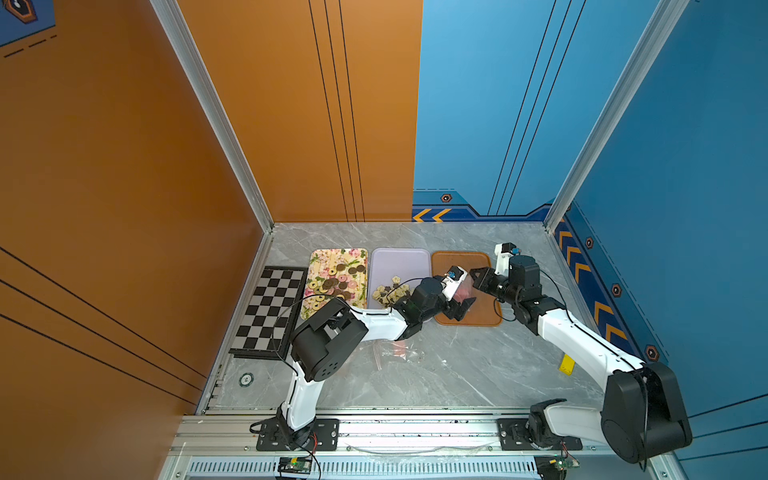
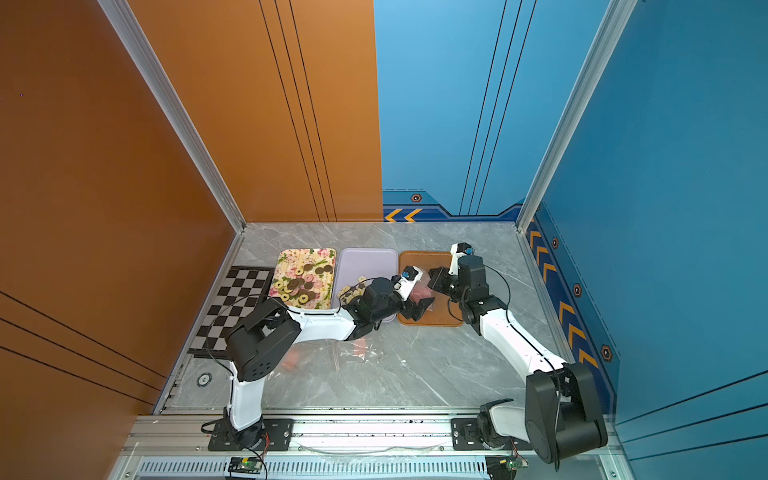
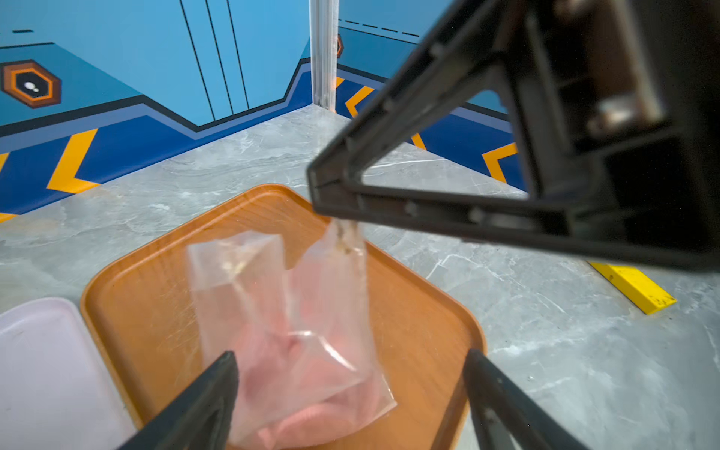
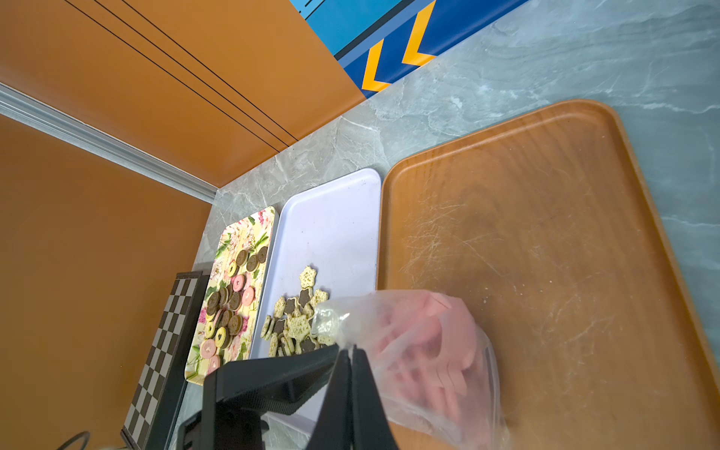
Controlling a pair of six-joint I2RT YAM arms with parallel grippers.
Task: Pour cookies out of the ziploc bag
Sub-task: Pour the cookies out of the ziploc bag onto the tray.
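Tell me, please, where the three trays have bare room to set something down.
Bare: the orange tray's far half, beyond the bag held by the right pincer; the lilac tray's far half, behind the star cookies. Crowded: the floral tray, strewn with round cookies, and the orange tray's near end around the left pincer.

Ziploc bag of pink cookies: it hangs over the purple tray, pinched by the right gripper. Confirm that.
Not quite. The ziploc bag, pinched by the right gripper, hangs over the orange-brown tray, not the purple tray beside it. The left wrist view shows this; the pink cookies are inside.
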